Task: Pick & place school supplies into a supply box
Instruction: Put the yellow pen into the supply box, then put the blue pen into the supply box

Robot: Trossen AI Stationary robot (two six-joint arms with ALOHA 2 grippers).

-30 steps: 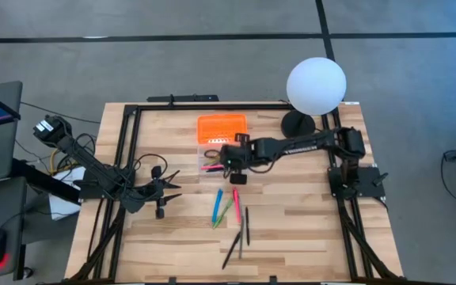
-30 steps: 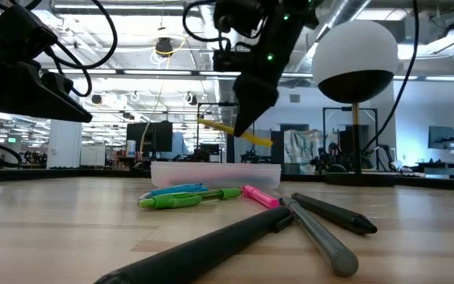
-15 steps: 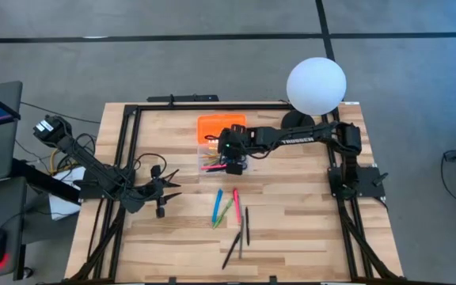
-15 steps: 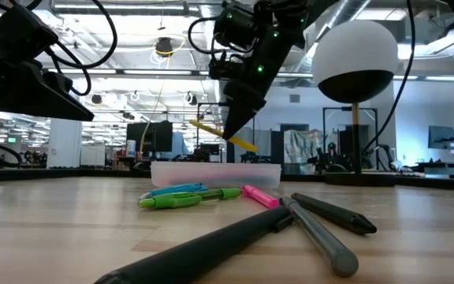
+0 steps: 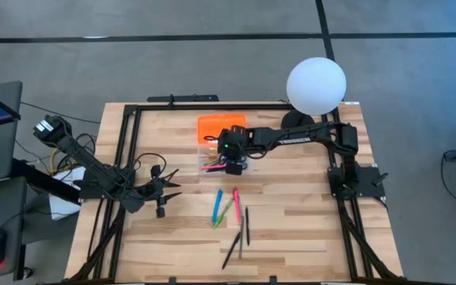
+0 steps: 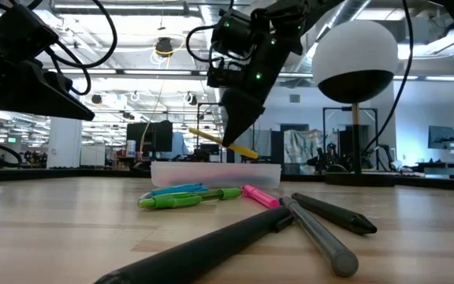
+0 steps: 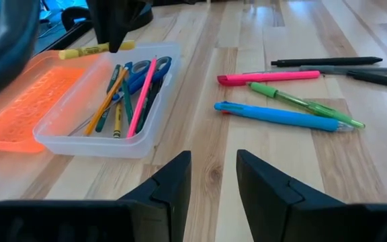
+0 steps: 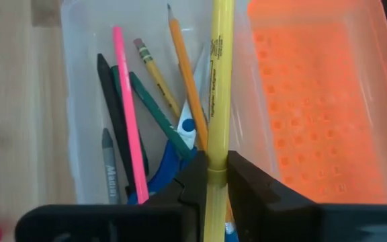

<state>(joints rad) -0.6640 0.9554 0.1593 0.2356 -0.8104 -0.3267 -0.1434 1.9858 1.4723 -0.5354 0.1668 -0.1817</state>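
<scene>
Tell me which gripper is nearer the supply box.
Right. The right gripper hangs directly over the supply box, holding a yellow highlighter. The left gripper waits well off to the side, nearer the table's front.

High view straight down over the whole worktop (image 5: 291, 229), low view level at worktop height facing the room, left wrist view farther back, right wrist view close above the supply box (image 8: 86, 101), seen in all four
</scene>
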